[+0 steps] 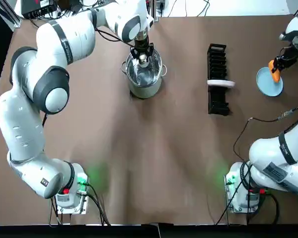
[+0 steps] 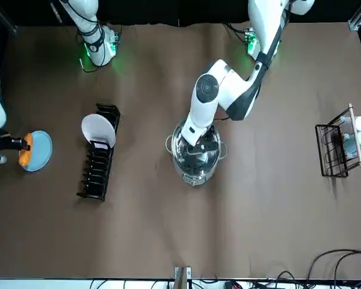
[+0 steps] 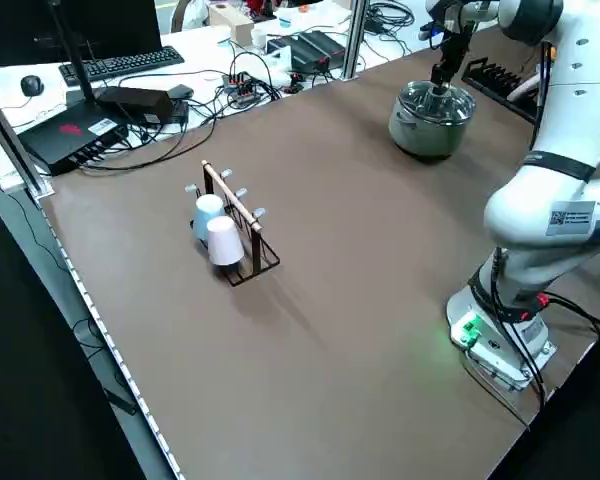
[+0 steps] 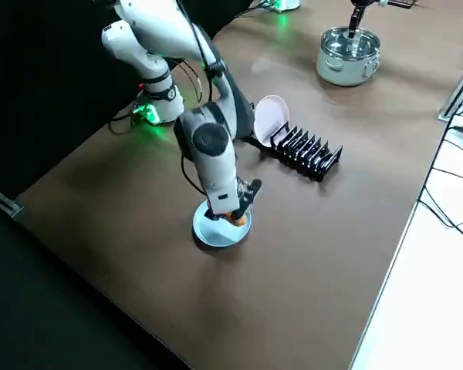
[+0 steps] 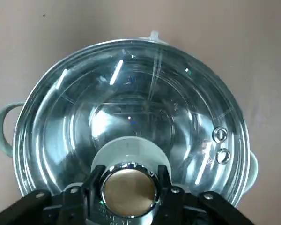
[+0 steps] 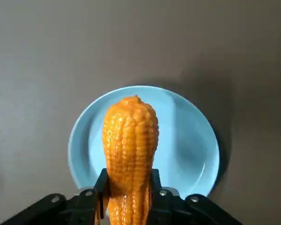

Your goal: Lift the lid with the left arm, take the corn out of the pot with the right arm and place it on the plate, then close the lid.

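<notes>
The round pale grey-green pot is smooth with a soft shine. Its see-through glass lid is smooth and glossy, with bright streaks of light on it. The round metal knob on top shines too. The orange corn cob is bumpy all over and a bit glossy, like plastic. The light blue round plate is smooth with a soft shine. The brown table top is flat and matt. The left arm has a smooth, glossy white shell. The black slotted dish rack looks matt, and the white plate in it is smooth. The cup rack has 1 wooden bar on a thin black wire frame.
</notes>
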Controlling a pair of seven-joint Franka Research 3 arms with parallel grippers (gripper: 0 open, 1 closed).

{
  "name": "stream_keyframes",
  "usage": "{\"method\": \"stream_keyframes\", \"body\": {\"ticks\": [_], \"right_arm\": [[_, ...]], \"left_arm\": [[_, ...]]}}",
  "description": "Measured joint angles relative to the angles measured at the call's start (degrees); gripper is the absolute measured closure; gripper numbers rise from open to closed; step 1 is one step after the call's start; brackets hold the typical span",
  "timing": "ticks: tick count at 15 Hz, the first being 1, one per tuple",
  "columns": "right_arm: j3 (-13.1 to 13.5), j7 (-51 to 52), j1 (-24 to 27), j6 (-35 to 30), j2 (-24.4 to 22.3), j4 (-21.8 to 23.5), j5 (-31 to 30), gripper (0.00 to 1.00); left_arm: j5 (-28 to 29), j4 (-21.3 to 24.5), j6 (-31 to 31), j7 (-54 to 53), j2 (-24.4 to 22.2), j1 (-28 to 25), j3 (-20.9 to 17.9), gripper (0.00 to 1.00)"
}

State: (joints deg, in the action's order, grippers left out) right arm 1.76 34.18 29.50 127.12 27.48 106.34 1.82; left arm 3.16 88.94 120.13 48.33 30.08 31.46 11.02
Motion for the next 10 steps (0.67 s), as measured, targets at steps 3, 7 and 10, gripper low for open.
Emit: {"method": "stream_keyframes", "body": {"ticks": [3, 7, 10], "right_arm": [[0.0, 0.0, 0.5, 2.8, 3.1, 0.0, 0.0, 0.63], [0.0, 0.0, 0.8, 3.1, 4.7, 0.0, 0.0, 0.63], [0.0, 0.5, 0.8, 3.0, 4.7, -0.1, 0.0, 0.58]], "left_arm": [[0.0, 0.0, 0.7, 0.0, 0.5, 0.0, 0.0, 0.49], [0.0, 0.0, 0.7, 0.0, 0.5, 0.0, 0.0, 0.49], [0.1, 0.0, 0.7, 0.0, 0.4, 0.0, 0.0, 0.49]]}}
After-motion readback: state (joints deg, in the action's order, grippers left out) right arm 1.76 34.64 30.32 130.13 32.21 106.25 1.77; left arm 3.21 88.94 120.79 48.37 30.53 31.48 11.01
